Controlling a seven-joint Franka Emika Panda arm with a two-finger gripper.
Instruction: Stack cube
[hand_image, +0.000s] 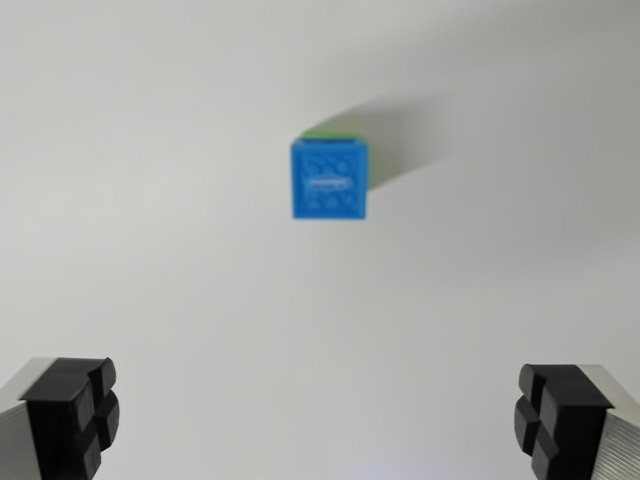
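A blue cube (329, 181) with raised studs on its top face rests on a green cube, a little above the middle of the wrist view. A thin green edge (333, 132) shows along its far side and right side, from the green cube under it. My gripper (315, 415) hangs above and nearer the camera than the cubes. Its two black fingertips (75, 410) stand far apart at the bottom corners, open, with nothing between them.
A plain white tabletop (150, 200) fills the view on all sides. The cubes cast a soft shadow (400, 135) toward the upper right.
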